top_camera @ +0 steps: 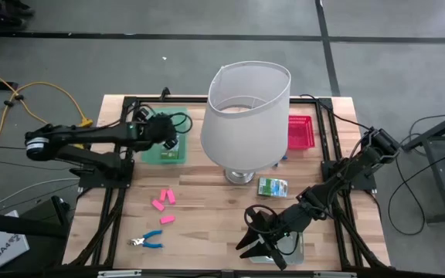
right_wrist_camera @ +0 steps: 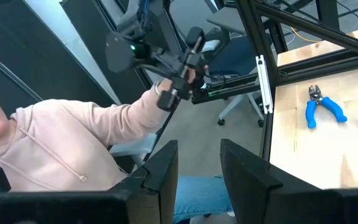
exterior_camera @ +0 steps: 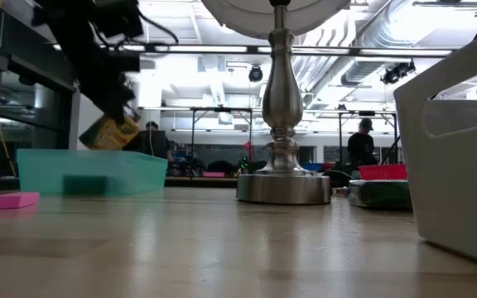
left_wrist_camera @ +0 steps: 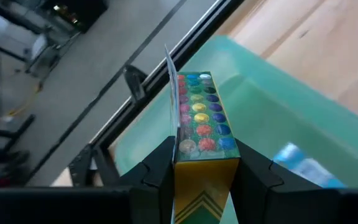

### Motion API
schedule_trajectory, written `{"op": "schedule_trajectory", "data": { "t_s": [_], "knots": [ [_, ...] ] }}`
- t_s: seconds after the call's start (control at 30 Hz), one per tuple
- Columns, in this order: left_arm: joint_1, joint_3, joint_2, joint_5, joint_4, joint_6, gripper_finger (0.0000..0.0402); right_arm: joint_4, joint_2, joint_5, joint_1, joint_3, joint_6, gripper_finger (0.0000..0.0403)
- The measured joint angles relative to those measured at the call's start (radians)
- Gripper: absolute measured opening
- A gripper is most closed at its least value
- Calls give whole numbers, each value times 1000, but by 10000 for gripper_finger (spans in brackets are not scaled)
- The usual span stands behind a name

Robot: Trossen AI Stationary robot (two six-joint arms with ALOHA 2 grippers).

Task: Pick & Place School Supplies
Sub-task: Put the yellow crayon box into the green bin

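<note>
My left gripper (left_wrist_camera: 204, 155) is shut on a green-yellow crayon box (left_wrist_camera: 201, 118), whose open end shows rows of coloured tips. It hangs over the green tray (top_camera: 163, 154), as the low view shows of the box (exterior_camera: 110, 132). A green, blue and white packet lies flat by the lamp base. Four pink erasers (top_camera: 164, 202) and a blue-handled tool (top_camera: 147, 241) lie on the wood near the front left. My right gripper (right_wrist_camera: 199, 152) stands open and empty near the table's front edge, over a clear tray (top_camera: 288, 247). My left gripper pinches the crayon box between its two fingers, one on each of two opposite sides (left_wrist_camera: 182, 168), close to the open end. The fingers slant downward from the table's left side. The box is tilted and lifted clear above the green tray.
A tall lamp with a big white shade (top_camera: 246, 112) stands mid-table on a metal base (exterior_camera: 284, 186). A red tray (top_camera: 300, 131) sits at the far right. Something blue and white (left_wrist_camera: 303, 165) lies in the green tray. A person in a pink hoodie (right_wrist_camera: 73, 143) sits beyond the front edge.
</note>
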Motion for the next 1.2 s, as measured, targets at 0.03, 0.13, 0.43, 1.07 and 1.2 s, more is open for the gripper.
{"op": "schedule_trajectory", "data": {
  "t_s": [0.03,0.13,0.43,1.07,1.2],
  "knots": [
    [11,0,24,-12,17,16,106,0,0,0,0,0,0,112],
    [36,0,110,-38,78,71,105,0,0,-2,0,0,0,112],
    [31,0,382,-166,119,114,105,0,0,-7,15,0,0,112],
    [35,2,495,-212,126,126,130,1,0,-7,19,0,-2,112],
    [35,2,495,-210,126,131,130,2,0,-7,24,0,0,112]
  ]
}}
